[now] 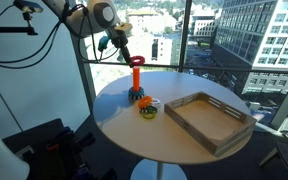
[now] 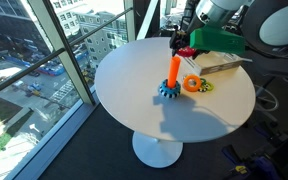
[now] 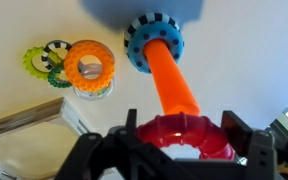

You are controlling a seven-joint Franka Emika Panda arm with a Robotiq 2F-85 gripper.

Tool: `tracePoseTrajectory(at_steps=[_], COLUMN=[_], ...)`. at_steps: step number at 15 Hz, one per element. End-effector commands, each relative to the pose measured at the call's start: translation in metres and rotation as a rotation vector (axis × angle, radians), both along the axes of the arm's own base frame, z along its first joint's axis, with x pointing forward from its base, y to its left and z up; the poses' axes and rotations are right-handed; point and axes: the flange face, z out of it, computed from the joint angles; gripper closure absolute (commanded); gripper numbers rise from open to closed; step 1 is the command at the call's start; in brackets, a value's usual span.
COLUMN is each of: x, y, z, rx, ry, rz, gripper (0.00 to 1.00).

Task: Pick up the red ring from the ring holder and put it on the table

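**Status: gripper [image 3: 184,146] on red ring [image 3: 199,128] at peg tip, not on table [image 3: 239,50] yet**

Wrist view, L→R: wooden tray [image 3: 24,120] corner low left. Then green/yellow gear rings [image 3: 39,62], with the yellow-orange round piece [image 3: 89,65] just beside them, all lying on the table. Next the ring holder [image 3: 162,62]: blue toothed ring [image 3: 149,38] at its foot, orange peg [image 3: 176,92] running toward cam. At its near end the red ring sits at the peg tip with fingers [image 3: 249,150] one each side. Pads look in contact w/ the outer rim, so I read it as clamped on the ring. Can't tell if the hole is clear of the tip; the ring hides it. Both exterior views agree: ring at top of peg, in the gripper.

Handling (my read):
- Looks like rigid plastic, light and glossy, so prob slippery on the rounded rim.
- Grip across the outer dia at the widest line. Off-centre and it could squirt out.
- Won't crush, so moderate force is ok.
- Holder base looks small + light, so ring dragging on the peg could tip it. Lift straight along the peg axis.
- It's round and may roll if set on edge. Lay it flat on bare table, apart from the other pieces + tray.
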Motion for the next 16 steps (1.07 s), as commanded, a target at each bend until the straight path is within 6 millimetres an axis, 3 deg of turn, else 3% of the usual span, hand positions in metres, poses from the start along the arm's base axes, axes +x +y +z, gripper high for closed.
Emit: tracePoseTrajectory(at_steps=[1, 7, 16], x=[-0.012, -0.015, -0.027], y=[-0.023, -0.067, -0.110], z=[0.007, -0.010, -0.074], rx=[-0.008, -0.015, -0.031], ry=[0.018, 0.074, 0.224], rz=[-0.055, -0.134, -0.208], gripper=[0.41, 0.41, 0.41])
